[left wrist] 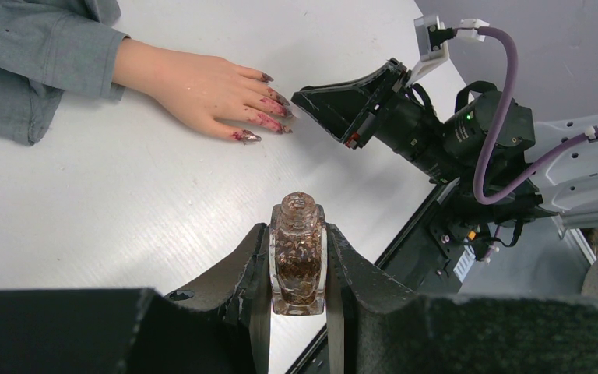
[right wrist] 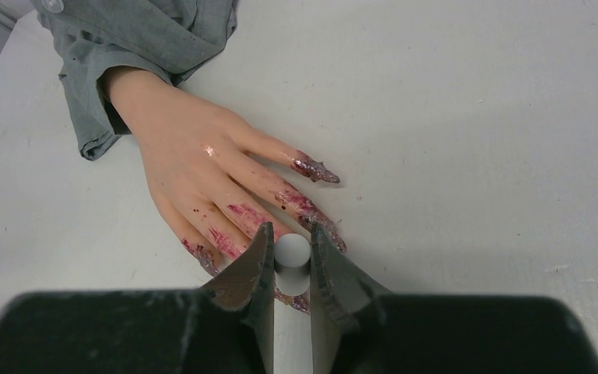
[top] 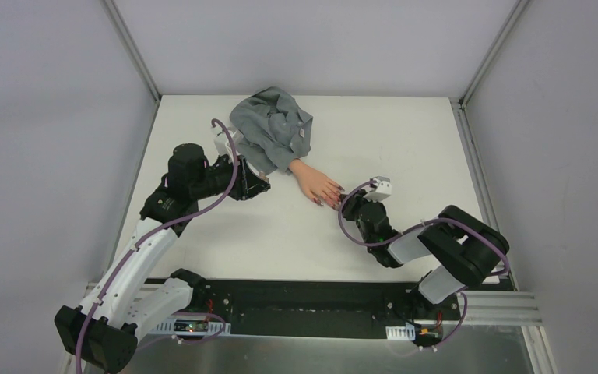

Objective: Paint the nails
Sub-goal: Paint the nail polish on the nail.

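Nails (right wrist: 315, 170) just beside right tool (right wrist: 290, 234) clamped on white cap (right wrist: 292, 251), left tool (left wrist: 297, 230) gripping bottle (left wrist: 298, 269)

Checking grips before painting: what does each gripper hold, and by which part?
The left gripper clamps the uncapped polish bottle by its glass sides; the right gripper pinches the white cap by its sides.

Showed a white table (top: 280, 234) walled on three sides by pale grey panels (top: 304, 39), joined at metal corner posts (top: 133, 51); ended nearside in an aluminium rail (top: 506, 300).
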`<act>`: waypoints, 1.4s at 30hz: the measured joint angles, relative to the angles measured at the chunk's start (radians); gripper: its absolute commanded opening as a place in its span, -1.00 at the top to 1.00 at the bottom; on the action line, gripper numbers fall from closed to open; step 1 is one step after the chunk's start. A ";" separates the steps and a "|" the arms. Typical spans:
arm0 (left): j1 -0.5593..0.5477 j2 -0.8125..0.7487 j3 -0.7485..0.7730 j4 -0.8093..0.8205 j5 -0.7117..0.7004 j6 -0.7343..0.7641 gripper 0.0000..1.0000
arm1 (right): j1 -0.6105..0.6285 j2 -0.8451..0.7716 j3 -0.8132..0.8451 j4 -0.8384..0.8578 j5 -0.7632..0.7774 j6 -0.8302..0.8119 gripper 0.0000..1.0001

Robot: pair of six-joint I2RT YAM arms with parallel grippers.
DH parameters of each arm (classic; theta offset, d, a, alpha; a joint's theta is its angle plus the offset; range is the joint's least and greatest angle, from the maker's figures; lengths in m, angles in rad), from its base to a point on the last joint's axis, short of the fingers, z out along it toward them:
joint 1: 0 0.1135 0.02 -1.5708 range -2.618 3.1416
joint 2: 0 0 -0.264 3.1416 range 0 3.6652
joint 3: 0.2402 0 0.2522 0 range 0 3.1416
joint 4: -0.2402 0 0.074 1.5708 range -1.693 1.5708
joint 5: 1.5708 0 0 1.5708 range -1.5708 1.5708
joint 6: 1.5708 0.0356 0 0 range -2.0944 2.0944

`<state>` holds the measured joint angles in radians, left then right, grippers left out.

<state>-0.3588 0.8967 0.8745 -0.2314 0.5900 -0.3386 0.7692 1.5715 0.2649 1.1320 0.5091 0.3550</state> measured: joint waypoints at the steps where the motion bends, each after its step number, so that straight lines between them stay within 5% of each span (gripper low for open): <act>1: 0.000 0.000 0.000 0.000 0.000 0.000 1.00 | 0.000 0.000 -0.001 0.000 0.000 0.000 1.00; 42: 0.000 0.000 0.000 0.000 0.000 0.000 1.00 | 0.006 0.000 -0.002 -0.015 0.028 -0.004 1.00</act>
<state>-0.3588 0.8967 0.8745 -0.2314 0.5900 -0.3386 0.7750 1.5715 0.2634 1.1168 0.5369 0.3508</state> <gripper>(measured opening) 0.248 0.164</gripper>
